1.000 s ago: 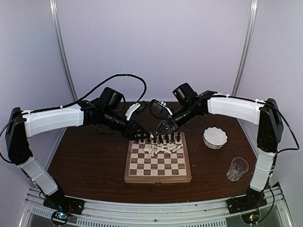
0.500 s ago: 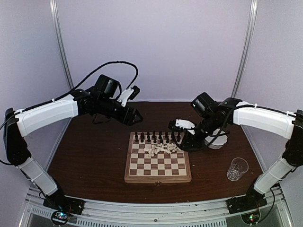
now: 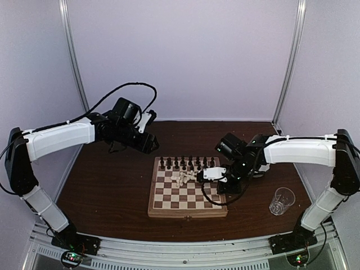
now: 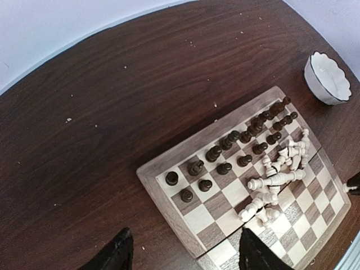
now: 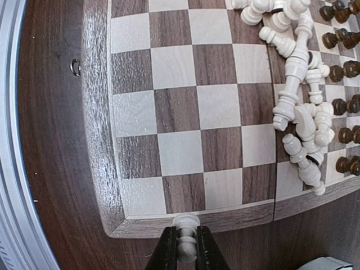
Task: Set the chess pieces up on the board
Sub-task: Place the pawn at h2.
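My right hand is clamped on a white piece at the board edge; next, stand it upright on its home square. My left hand hangs apart, empty.

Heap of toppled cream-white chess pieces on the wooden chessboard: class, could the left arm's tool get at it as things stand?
Probably yes. The left tool hangs open and empty near the chessboard's far left corner; nothing covers the heap from above, though dark brown pieces flank its far side.

White-shelled arms with black joints and cables — left gripper and right gripper black-fingered.
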Controlling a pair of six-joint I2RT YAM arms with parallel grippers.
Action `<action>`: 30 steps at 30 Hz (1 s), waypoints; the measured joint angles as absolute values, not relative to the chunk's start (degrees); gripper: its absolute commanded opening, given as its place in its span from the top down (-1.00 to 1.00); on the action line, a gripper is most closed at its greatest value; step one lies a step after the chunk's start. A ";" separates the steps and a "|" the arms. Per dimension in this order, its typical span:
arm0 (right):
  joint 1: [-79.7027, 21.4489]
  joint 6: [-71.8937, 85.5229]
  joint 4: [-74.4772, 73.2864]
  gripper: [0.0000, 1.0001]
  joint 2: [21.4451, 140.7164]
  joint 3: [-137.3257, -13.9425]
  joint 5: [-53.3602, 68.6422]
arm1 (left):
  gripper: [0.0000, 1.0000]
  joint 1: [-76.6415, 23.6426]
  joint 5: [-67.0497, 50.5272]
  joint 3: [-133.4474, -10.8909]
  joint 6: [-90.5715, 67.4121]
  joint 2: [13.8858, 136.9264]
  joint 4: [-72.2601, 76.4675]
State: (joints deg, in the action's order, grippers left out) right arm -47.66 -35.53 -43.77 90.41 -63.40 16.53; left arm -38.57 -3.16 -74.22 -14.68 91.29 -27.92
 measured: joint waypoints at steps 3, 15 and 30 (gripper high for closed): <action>-48.71 -35.94 -42.96 0.94 93.23 -63.42 15.09 | -0.29 -38.28 -2.68 -74.24 -14.66 90.83 -27.64; -49.91 -36.07 -42.68 0.82 98.08 -65.43 12.51 | -0.29 -38.28 -2.74 -74.26 -14.66 87.57 -26.96; -49.93 -36.05 -43.05 0.55 98.35 -65.43 12.56 | -0.29 -38.28 -3.31 -74.26 -14.66 87.57 -26.94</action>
